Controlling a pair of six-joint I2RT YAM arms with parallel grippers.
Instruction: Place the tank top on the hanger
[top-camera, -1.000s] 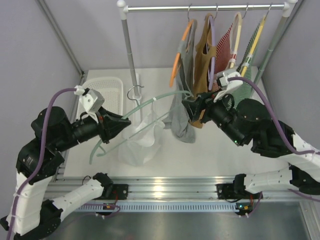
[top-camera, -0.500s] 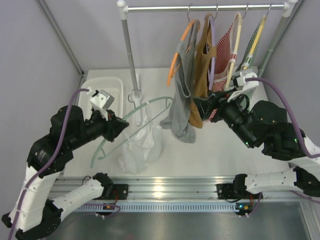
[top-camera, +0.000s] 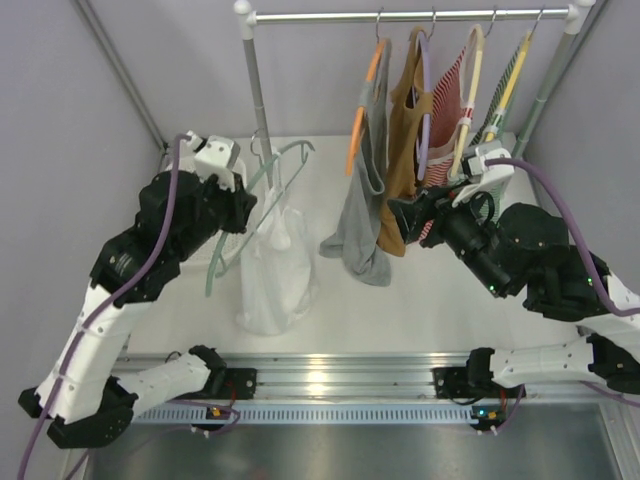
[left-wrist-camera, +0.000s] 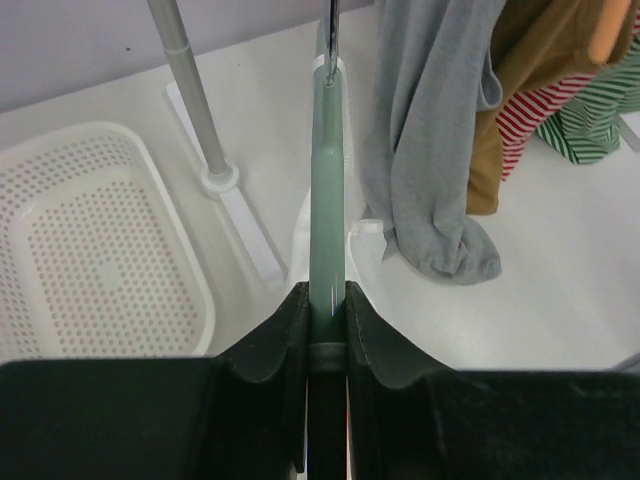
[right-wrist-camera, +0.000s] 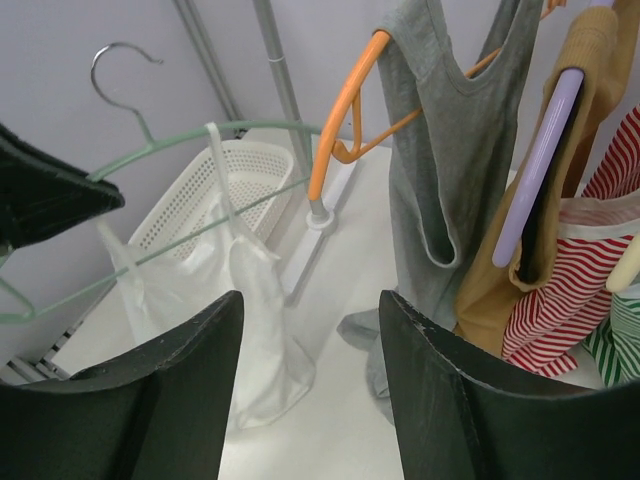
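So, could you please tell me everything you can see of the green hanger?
The hanger is thin, pale sage green and plastic-looking, with curved arms, a straight lower bar and a grey wire hook. The left tool is shut on it, holding it up tilted beside the rack pole. The white tank top hangs from it by thin straps.
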